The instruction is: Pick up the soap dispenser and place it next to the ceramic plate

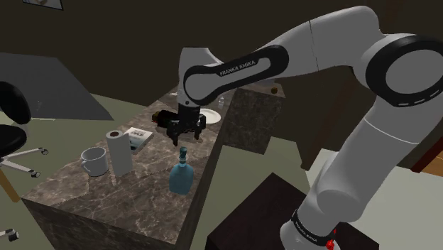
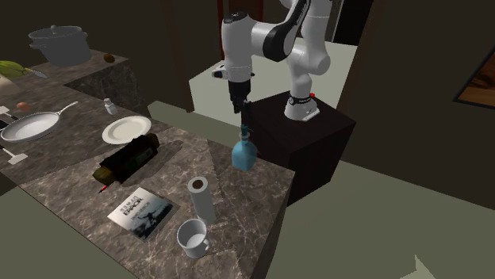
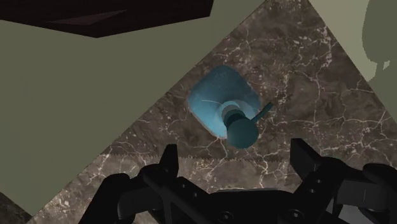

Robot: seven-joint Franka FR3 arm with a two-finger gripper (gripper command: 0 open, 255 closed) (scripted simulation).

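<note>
The soap dispenser point(image 1: 180, 175) is a blue bottle with a teal pump, upright near the edge of the dark marble counter point(image 1: 85, 195). My gripper point(image 1: 182, 139) hangs open just above its pump, touching nothing. From the second exterior view the dispenser point(image 2: 244, 152) stands below the gripper point(image 2: 236, 108). In the wrist view the dispenser point(image 3: 218, 104) sits beyond and between the spread fingers of the gripper point(image 3: 235, 153). The white plate point(image 2: 127, 129) lies farther along the counter, past a lying dark bottle point(image 2: 127, 158). In the shoulder view the plate point(image 1: 210, 115) shows behind the gripper.
A paper roll point(image 2: 201, 198), a white mug point(image 2: 193, 238) and a book point(image 2: 141, 212) sit on the counter's other end. A pan point(image 2: 32, 125) stands on the same counter as the plate, and a pot point(image 2: 57, 43) on the farther counter. The counter's edge drops to the floor right beside the dispenser, facing my stand point(image 2: 305, 135).
</note>
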